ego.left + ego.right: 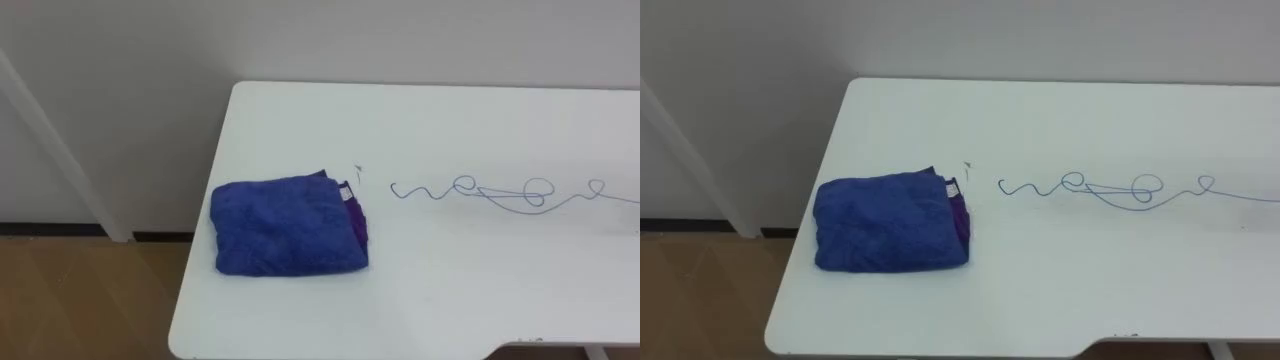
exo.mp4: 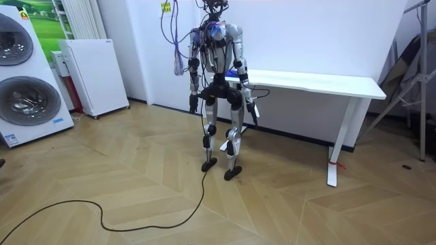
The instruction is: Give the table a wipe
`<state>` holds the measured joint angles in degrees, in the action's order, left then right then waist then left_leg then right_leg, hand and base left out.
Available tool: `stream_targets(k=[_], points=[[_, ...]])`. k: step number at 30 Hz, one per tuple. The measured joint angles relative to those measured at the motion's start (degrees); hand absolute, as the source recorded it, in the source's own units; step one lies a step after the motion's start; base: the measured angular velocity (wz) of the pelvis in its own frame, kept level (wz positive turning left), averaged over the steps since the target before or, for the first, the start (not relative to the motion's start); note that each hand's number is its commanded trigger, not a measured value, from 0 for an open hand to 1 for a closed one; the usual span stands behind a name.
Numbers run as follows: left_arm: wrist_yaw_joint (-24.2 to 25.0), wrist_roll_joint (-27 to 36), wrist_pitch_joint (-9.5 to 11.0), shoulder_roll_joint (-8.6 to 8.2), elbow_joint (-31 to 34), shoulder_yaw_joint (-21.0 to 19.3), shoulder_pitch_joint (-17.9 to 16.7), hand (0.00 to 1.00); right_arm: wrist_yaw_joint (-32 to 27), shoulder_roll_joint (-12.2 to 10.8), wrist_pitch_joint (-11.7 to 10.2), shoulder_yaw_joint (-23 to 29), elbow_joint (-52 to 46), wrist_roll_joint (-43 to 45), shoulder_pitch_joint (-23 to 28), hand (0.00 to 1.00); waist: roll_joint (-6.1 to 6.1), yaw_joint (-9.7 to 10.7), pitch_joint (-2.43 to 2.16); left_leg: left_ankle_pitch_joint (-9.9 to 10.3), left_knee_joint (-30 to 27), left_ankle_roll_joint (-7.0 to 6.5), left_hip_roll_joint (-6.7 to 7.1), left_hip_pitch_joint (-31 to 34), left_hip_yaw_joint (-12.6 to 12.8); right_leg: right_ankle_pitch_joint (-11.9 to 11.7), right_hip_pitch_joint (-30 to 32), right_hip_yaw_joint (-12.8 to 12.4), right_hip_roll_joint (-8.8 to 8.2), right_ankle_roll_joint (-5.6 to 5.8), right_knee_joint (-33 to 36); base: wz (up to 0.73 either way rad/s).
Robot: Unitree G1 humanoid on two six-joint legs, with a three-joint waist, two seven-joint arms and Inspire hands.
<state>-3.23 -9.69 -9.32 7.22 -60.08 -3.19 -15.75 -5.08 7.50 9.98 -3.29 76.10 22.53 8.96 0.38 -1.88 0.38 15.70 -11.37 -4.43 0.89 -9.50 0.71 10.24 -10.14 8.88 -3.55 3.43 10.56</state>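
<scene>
The worktop (image 1: 420, 300) is white and the robot stands at its left end, facing the wall. The step in hand, as I judge it, is to take the cloth (image 1: 285, 228), because nothing is held yet.

The cloth is blue and folded, and it lies flat just beside the left edge of the worktop, somewhat nearer to the front edge than to the back one. To do this step well, a hand should come down on the top of the cloth and close round its thick folded side, so that the folds stay together and it does not slide off the left edge. The pen scribble (image 1: 500, 192) begins near the cloth and runs toward the right edge, so the wipe should go along it, with flat and even pressure. The little pen mark (image 1: 359, 170) sits close to the back right corner of the cloth and needs one short pass too.

In the room view the left hand (image 2: 193, 107) and the right hand (image 2: 254, 114) hang down beside the body, below the worktop. The one on the right side of the picture looks open, but I cannot tell how the fingers of the other are set.

The count: one worktop, one cloth, one long scribble, one little mark, two hands.
</scene>
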Motion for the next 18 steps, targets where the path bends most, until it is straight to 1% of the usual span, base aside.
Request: stream_targets(k=[11,13,16,18], points=[[0.60,0.06,0.05,-0.01,-0.02,0.08,-0.03,0.00,1.63,0.00,0.02,-0.56,0.12,-1.25,-0.04,0.00,-0.11,-0.01,-0.02,0.00,0.00,0.00,0.00,-0.02,0.19,0.00,0.05,-0.02,-0.01,0.00,0.01,0.00],[0.70,0.16,0.02,-0.01,-0.01,0.06,0.05,0.00,1.62,0.00,0.09,-0.51,0.12,-2.96,-0.04,0.00,-0.15,-0.02,-0.03,0.00,0.05,0.00,0.00,-0.04,0.21,0.00,0.05,-0.42,0.00,0.00,0.01,0.00],[0.94,0.15,0.03,-0.02,-0.47,0.02,0.37,0.00,1.19,-0.01,0.09,-0.16,0.22,-6.84,-0.08,0.00,-0.15,0.13,-0.02,0.00,0.07,0.00,0.00,-0.05,0.28,0.00,0.08,-0.24,0.00,0.00,0.01,0.00],[0.93,0.00,-0.02,-0.03,-0.54,-0.18,0.45,0.00,0.10,-0.05,0.07,1.76,0.30,-10.56,0.21,0.00,-0.17,0.39,0.00,0.00,0.07,0.00,0.01,-0.02,0.21,0.00,0.07,-0.21,0.00,0.00,0.00,0.02]])
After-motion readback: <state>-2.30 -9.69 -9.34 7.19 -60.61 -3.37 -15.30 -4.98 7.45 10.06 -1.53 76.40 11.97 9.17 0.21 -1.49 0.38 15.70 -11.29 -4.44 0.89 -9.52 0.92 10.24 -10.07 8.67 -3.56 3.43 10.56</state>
